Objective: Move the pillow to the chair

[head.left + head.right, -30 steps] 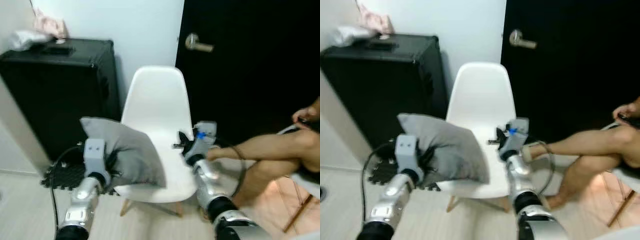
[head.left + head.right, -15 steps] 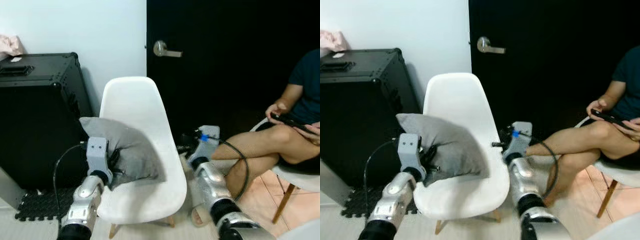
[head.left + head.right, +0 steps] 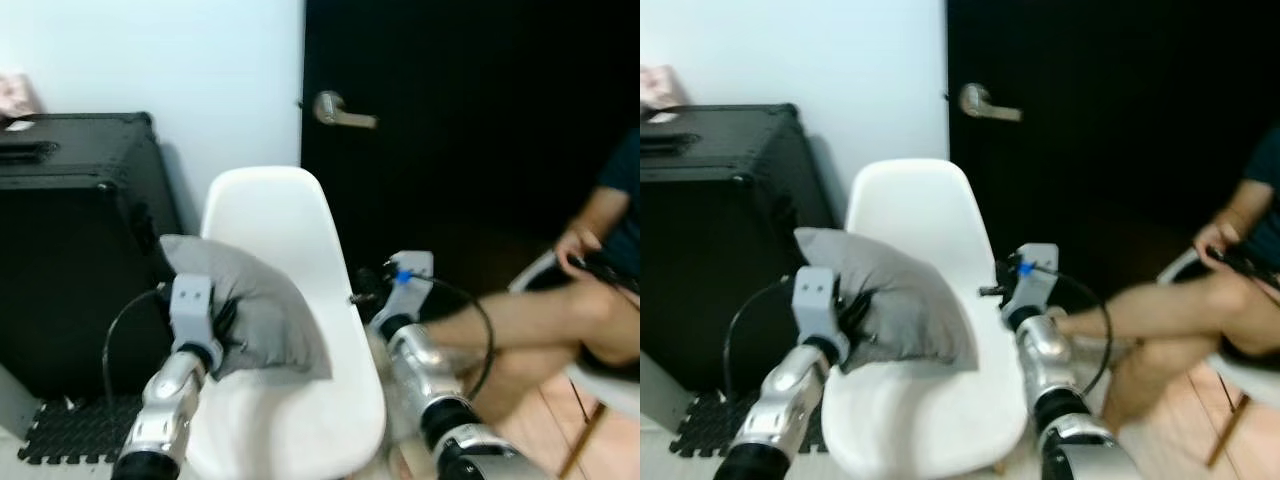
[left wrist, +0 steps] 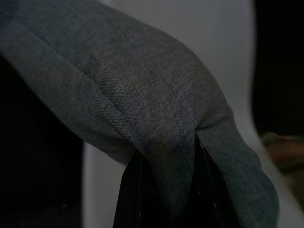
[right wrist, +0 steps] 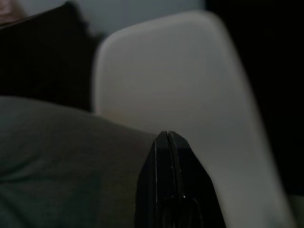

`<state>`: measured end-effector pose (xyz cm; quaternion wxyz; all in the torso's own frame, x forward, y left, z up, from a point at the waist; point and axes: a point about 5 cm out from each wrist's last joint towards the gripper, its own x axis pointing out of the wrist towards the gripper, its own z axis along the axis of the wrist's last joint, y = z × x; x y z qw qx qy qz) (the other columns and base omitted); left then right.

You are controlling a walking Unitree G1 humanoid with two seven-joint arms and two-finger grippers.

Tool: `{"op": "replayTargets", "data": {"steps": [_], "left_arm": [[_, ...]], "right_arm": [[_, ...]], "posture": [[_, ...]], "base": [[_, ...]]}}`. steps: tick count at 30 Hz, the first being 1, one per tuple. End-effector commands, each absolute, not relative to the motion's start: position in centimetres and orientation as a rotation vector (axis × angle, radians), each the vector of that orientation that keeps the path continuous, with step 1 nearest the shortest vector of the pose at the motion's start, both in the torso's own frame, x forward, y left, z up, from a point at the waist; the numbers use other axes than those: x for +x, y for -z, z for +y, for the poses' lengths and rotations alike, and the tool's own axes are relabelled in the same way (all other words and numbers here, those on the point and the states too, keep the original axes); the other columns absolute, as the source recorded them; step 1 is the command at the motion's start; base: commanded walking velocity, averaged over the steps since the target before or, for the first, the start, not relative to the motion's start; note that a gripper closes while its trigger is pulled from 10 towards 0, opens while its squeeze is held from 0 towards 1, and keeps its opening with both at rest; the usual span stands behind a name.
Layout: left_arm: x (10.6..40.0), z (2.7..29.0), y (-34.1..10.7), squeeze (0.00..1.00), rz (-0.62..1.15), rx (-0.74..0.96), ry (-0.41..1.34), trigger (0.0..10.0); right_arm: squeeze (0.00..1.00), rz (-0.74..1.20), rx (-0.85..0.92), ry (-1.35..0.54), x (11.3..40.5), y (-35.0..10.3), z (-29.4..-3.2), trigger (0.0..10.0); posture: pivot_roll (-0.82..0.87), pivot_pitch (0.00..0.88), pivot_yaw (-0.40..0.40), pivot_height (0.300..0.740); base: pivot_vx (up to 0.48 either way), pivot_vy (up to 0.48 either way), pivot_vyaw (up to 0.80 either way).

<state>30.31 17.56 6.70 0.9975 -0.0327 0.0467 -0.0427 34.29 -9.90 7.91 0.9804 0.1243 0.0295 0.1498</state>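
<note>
Left gripper (image 4: 166, 190) has its 2 fingers (image 4: 130, 194) closed tight on a bunched fold at the edge of the grey pillow (image 3: 255, 310); fabric is squeezed between them in the left wrist view. The pinch on an edge fold looks chosen because the pillow is too thick to span whole. The pillow hangs off that grip, tilted, over the left side of the white chair (image 3: 285, 225), just in front of the backrest. Its lower corner looks at or just above the seat; can't tell if it touches. Not released, so the task reads as nearly done: pillow over the seat, placing and letting go not yet done.

Right gripper (image 5: 167, 142) is empty, fingers pressed together with no gap, seen in the right wrist view. It sits at the chair's right edge, near the pillow's right side and apart from it, likely held clear, or ready to steady the pillow.

Black case (image 3: 70, 240) stands against the wall left of the chair, black foam mat (image 3: 70, 430) on the floor below it. Dark door (image 3: 450, 150) with lever handle (image 3: 340, 108) behind. A seated person (image 3: 560, 320) at the right, legs near the right arm. Head views slightly blurred

Judgement: next is lowering and opening the left fingers; risk is the pillow sliding off the curved seat's left edge
</note>
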Motion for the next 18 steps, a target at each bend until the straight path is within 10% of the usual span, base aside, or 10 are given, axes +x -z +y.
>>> {"op": "replayTargets", "data": {"steps": [1, 18], "left_arm": [[30.8, 17.3, -8.1, 0.0, 0.018, -0.075, 0.088, 10.0], [31.1, 15.6, -7.7, 0.0, 0.054, -0.033, 0.16, 10.0]], "right_arm": [[0.0, 0.084, 0.242, -0.252, 34.1, -7.3, -11.4, 10.0], [0.0, 0.089, 0.24, -0.209, 34.3, -7.2, -12.4, 10.0]], "posture": [[0.09, 0.046, -0.027, 0.74], [0.08, 0.043, -0.019, 0.74]], "base": [[0.296, 0.0, 0.0], [0.015, 0.0, 0.0]]}}
